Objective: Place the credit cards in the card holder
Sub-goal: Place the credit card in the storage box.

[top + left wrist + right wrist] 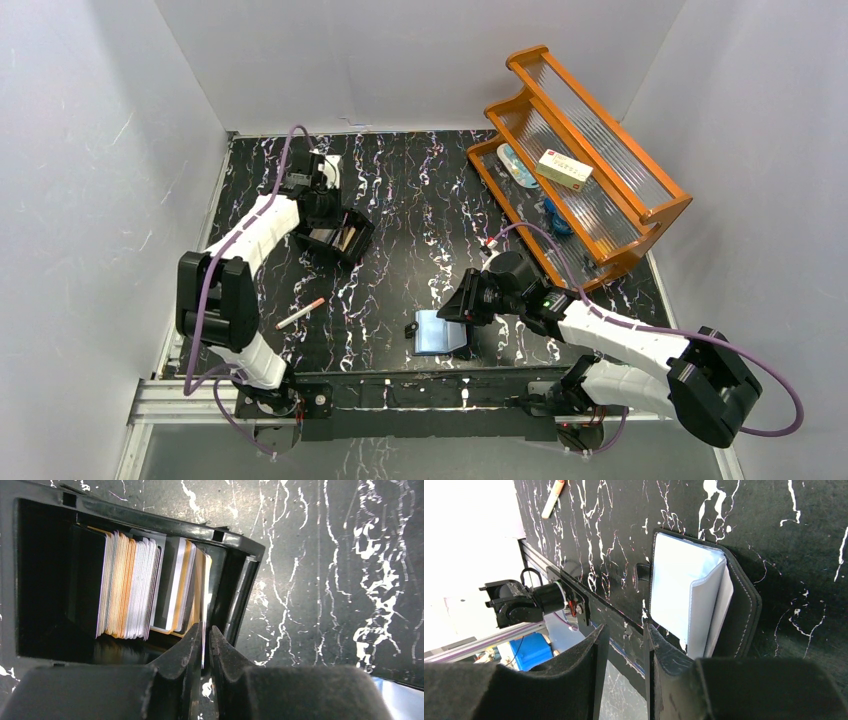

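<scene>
Top external view: nearest, the holder (440, 332) lies open, lining up, by the table's (420, 200) near edge. The right gripper (462, 305) is at its far right corner, half spread and empty. A pen (300, 313) lies to the left, well apart. Open tabletop runs between holder and box (235, 545). There the left gripper (205, 630) is almost pressed together on the end card (206, 590). The box wall is just beside that card, with the packed cards (127, 587) on its other side. A rack (665, 207) fills the far right.
</scene>
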You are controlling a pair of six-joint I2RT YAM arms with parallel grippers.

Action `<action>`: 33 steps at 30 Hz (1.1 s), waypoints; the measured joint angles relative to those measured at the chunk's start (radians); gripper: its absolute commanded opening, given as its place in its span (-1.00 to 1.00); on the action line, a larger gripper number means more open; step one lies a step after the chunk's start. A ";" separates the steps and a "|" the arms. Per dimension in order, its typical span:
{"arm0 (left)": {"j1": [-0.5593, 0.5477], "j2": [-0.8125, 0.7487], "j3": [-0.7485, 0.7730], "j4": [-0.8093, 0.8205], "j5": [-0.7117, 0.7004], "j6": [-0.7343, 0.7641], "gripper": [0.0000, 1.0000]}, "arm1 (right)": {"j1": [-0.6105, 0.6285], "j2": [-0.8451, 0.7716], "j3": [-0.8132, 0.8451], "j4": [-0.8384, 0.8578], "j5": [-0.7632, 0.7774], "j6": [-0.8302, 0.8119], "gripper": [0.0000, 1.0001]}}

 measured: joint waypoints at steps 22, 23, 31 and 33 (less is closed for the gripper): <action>0.000 0.098 -0.017 0.032 0.054 0.045 -0.37 | 0.000 0.031 0.000 0.000 -0.001 -0.017 -0.19; 0.000 0.098 -0.017 0.033 0.049 0.045 -0.36 | 0.000 0.032 0.000 0.000 -0.001 -0.018 -0.19; 0.000 0.126 -0.017 0.056 -0.001 0.056 -0.33 | 0.000 0.038 0.000 -0.001 -0.001 -0.023 -0.19; 0.000 0.140 -0.017 0.056 -0.001 0.060 -0.33 | 0.000 0.038 0.000 -0.002 -0.001 -0.025 -0.19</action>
